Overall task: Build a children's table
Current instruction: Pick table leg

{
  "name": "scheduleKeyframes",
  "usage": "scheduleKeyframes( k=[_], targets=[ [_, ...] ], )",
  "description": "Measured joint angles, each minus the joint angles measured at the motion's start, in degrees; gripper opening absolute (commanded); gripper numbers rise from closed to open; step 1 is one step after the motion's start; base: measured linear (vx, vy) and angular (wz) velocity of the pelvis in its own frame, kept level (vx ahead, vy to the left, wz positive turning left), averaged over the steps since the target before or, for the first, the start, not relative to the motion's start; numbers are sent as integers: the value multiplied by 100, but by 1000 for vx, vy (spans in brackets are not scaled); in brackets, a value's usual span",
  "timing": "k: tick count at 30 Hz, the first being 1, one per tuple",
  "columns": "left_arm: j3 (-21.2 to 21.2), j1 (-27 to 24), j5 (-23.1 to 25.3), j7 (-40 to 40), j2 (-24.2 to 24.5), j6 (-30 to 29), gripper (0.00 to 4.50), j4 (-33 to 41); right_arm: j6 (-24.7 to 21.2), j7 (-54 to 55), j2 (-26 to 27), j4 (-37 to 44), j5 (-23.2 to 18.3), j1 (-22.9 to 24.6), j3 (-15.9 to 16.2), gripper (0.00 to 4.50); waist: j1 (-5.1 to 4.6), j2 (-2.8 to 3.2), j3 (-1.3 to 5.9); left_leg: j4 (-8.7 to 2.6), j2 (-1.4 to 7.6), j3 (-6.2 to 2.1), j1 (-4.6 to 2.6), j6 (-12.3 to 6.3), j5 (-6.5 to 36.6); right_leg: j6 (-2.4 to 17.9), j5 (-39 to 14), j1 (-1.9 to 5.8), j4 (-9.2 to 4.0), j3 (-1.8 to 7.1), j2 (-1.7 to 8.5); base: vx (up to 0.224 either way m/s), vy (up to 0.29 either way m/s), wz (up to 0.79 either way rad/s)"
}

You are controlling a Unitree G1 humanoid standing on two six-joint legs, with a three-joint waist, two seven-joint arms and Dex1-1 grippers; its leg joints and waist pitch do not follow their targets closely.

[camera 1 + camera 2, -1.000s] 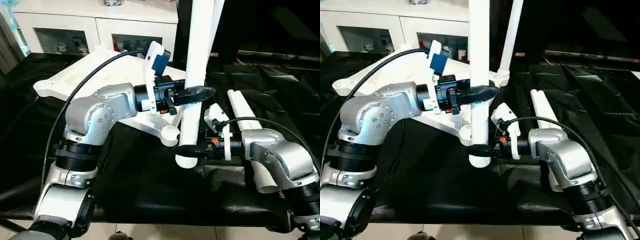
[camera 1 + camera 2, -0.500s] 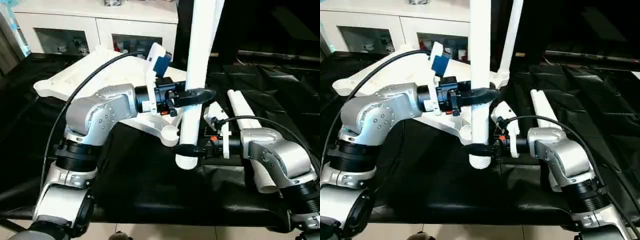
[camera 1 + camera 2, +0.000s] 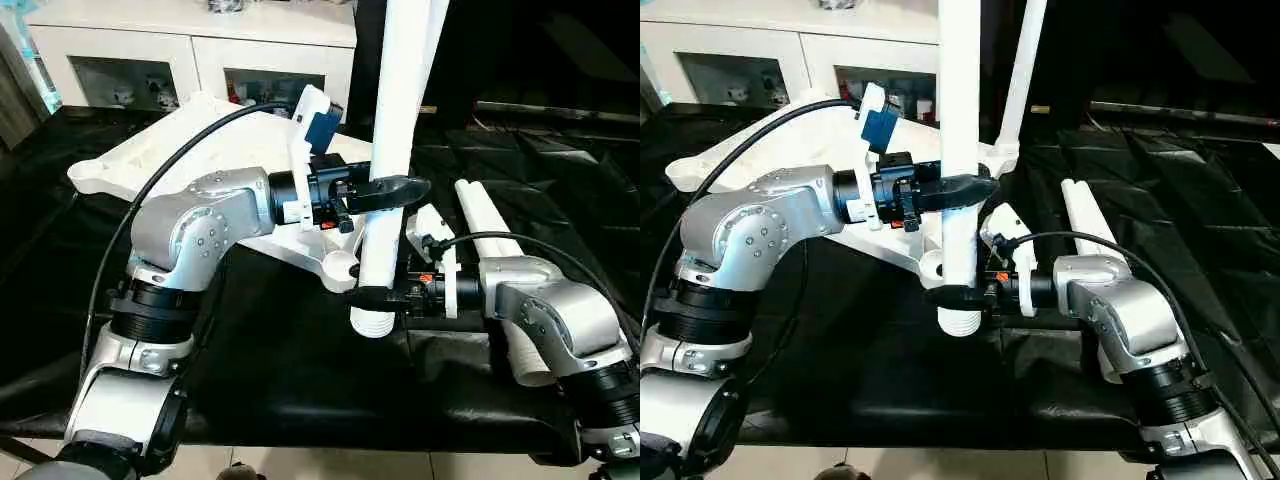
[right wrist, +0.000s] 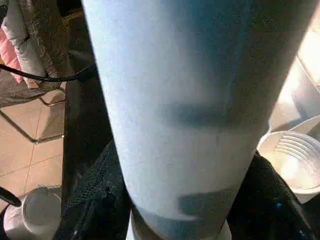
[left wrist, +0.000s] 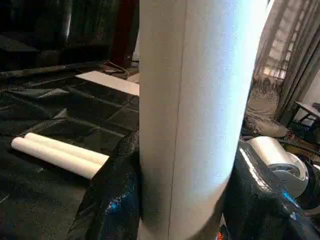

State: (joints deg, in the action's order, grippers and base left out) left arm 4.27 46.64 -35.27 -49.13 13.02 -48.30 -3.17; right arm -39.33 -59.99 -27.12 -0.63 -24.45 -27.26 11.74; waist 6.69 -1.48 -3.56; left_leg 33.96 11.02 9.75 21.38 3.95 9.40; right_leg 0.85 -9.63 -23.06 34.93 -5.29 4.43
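1. A white table leg stands upright above the black-covered counter, its ribbed lower end just beside a round corner socket of the tabletop.
2. The left gripper grips the leg partway up; its black fingers are about half open and press on both sides of the tube.
3. The right gripper clasps the same leg close to its ribbed end, fingers on either side of it.
4. The tabletop lies upside down on the counter, and another leg rises from its far corner.
5. Two spare legs lie side by side on the counter near the right arm.
6. A white cabinet stands behind the counter.
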Motion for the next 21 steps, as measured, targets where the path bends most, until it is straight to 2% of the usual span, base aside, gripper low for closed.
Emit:
scheduleKeyframes(
  k=[3, 4, 8, 9, 11, 14, 16, 18, 21],
  targets=[
    [-1, 0, 1, 11, -4, 1, 180, -1, 0, 0, 0, 0, 0, 0, 0, 195, 0, 0, 0, 0, 0, 0, 0, 0, 0, 1, 0, 0, 0, 0, 0, 0, 0, 0],
    [-1, 0, 1, 24, -6, 2, 236, -1, 0, 1, 0, 0, 0, 0, 0, 194, 0, 0, 0, 0, 0, 0, 0, 0, 0, 1, 1, 0, 0, 0, 0, 0, 0, 0],
    [-2, 1, -18, -8, -5, -10, 258, -4, 9, 41, 43, -6, 5, 0, -2, 193, -1, 0, 0, 0, 0, 0, 0, 0, 0, 1, 1, 0, 1, 0, 0, 0, 0, 0],
    [-42, 0, -70, -1, -25, -24, 283, -7, 46, 92, 78, -6, 10, 0, -10, 193, -1, 0, 0, 1, 0, 0, 0, 0, 0, 1, 1, 0, 1, 0, 0, 0, 0, 0],
    [-158, -4, -109, 13, -145, 82, 292, -10, 165, 227, 198, -13, 13, 0, -75, 193, -1, 0, 0, 1, 0, 0, 0, 0, 0, 1, 1, 0, 1, 0, 0, 0, 0, 0],
    [-527, -22, -115, 291, -519, 725, 319, -60, 279, 592, 469, -159, 8, -36, -311, 193, -2, 0, 0, 8, 1, 0, 1, 0, 0, 3, 2, 1, 1, 0, 1, 0, 0, 0],
    [-876, -22, -153, 533, -727, 1173, 323, -197, 320, 1004, 747, -348, -14, -128, -591, 193, -17, 0, 0, 9, 1, 0, 1, 0, 0, 4, 3, 1, 2, 0, 1, 0, 0, 0],
    [-1260, -22, -298, 807, -866, 1493, 323, -412, 385, 1548, 1020, -540, -39, -252, -962, 193, -24, 0, 0, 9, 1, -1, 0, 1, 0, 4, 4, 0, 3, -4, 1, 0, 0, 0],
    [-1745, -118, -508, 944, -844, 1633, 323, -588, 588, 2375, 1380, -766, -90, -377, -1479, 193, -21, 2, 1, 7, 2, -1, -2, 1, 0, 3, 3, -1, 3, -4, 1, 0, 0, 0]
  ],
)
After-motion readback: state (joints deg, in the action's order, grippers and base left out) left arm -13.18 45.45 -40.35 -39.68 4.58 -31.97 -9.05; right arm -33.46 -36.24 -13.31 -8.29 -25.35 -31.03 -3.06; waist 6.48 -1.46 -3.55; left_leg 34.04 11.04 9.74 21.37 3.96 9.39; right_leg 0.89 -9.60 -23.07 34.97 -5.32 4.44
